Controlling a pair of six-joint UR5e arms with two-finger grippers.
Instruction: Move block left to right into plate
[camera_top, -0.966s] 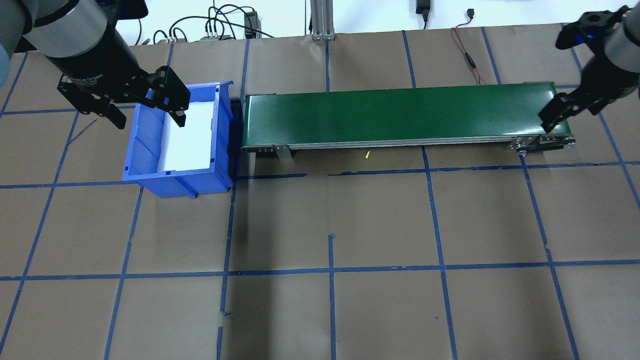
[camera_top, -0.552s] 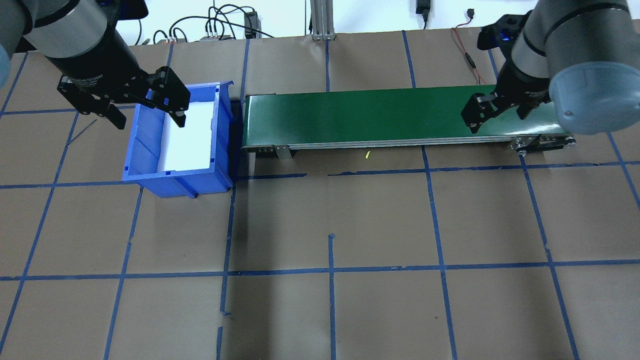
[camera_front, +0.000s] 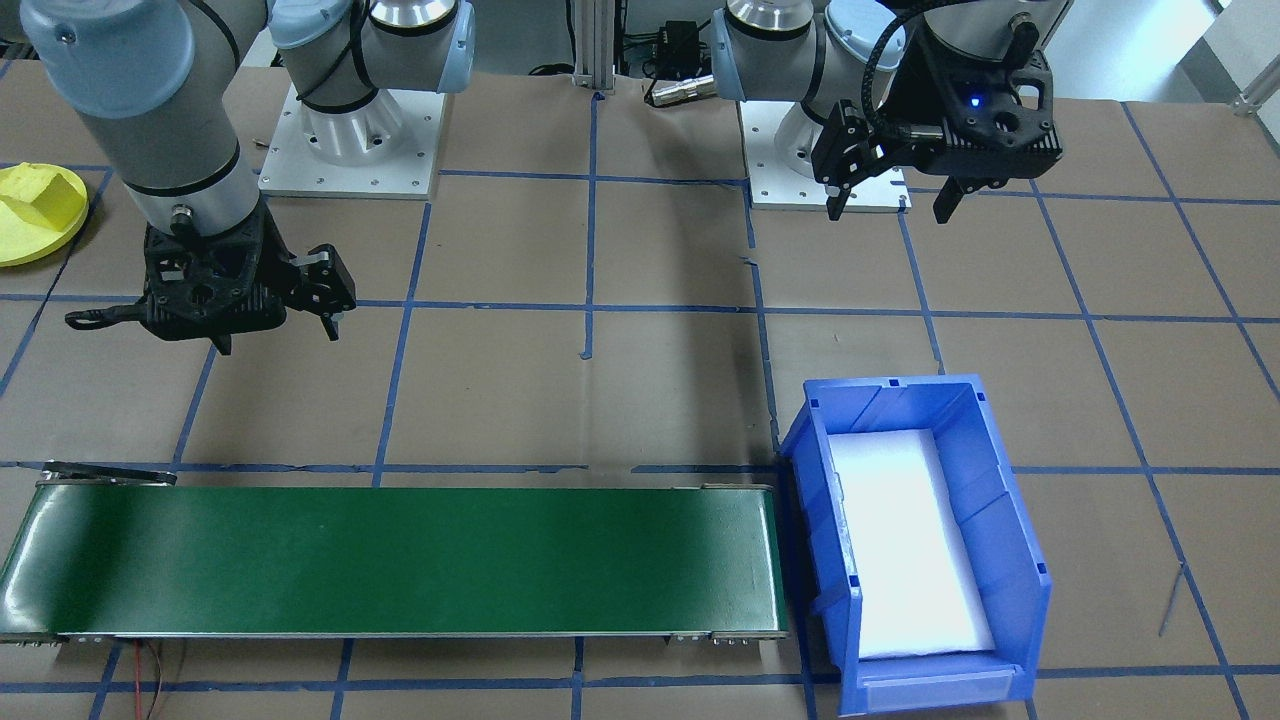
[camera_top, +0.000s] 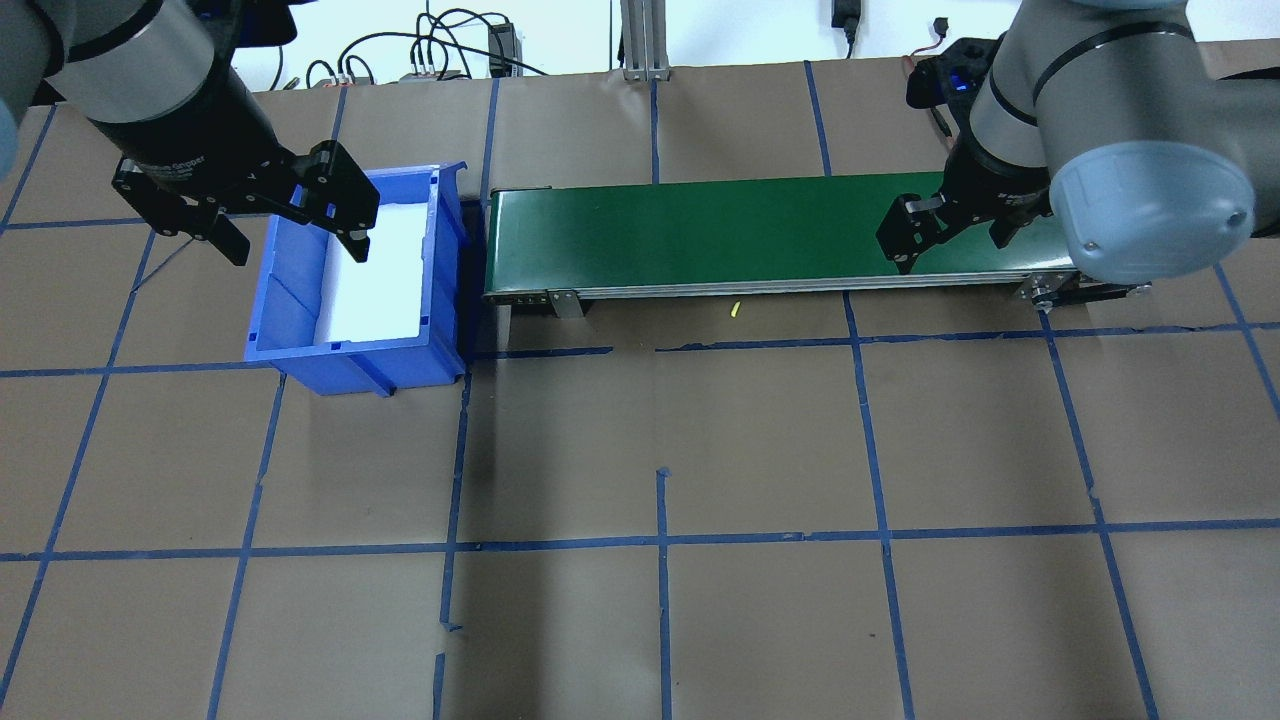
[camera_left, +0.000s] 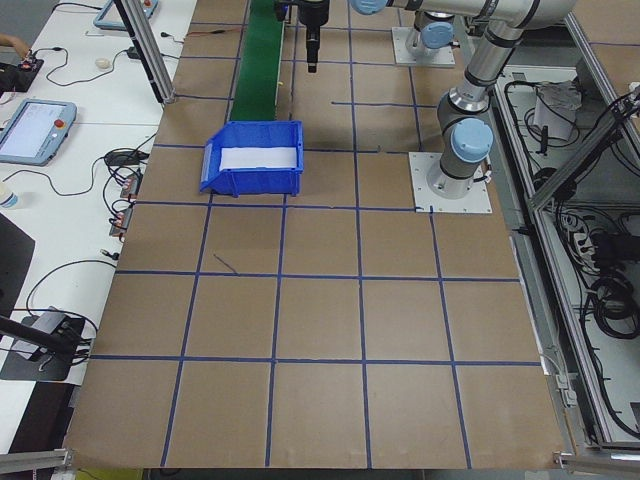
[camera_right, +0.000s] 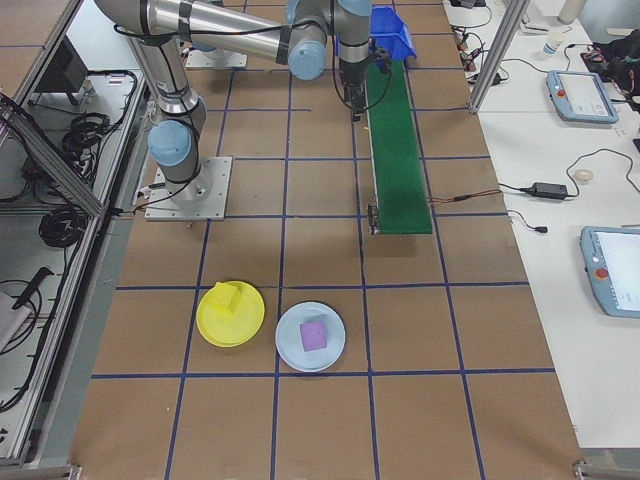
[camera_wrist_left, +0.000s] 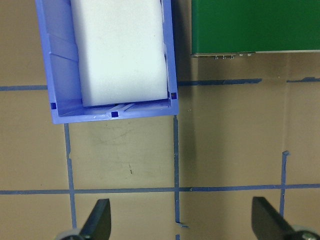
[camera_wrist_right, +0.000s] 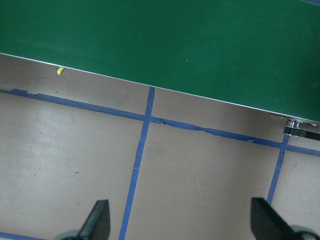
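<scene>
2 grippers hang above the desk, both spread wide with nothing between their fingers. The left gripper (camera_top: 290, 222) hovers over bare paper, on the robot's side of the blue bin (camera_top: 290, 330); its wrist view looks down on the bin's white foam liner (camera_wrist_left: 120, 50) and on bare brown paper crossed by blue tape lines (camera_wrist_left: 175, 190), with 2 dark fingertips (camera_wrist_left: 97, 220) far apart at the bottom of the frame. The right gripper (camera_top: 950, 235) hangs over bare paper, on the robot's side of the green conveyor belt (camera_top: 700, 230), toward the belt's end farthest from the bin — its wrist view shows the belt's edge, a tape cross and a tiny yellow scrap (camera_wrist_right: 59, 71) on the paper just beside the belt. The belt's surface carries nothing. The plate (camera_right: 230, 313) lies well apart from the conveyor, near the desk's end on the robot's right, and a yellow block (camera_right: 228, 297) sits inside it, off-centre. Just beside the plate lies a pale blue plate (camera_right: 310, 336) holding a purple block (camera_right: 314, 335). From the front-facing view only part of the yellow plate shows, at the picture's edge.
</scene>
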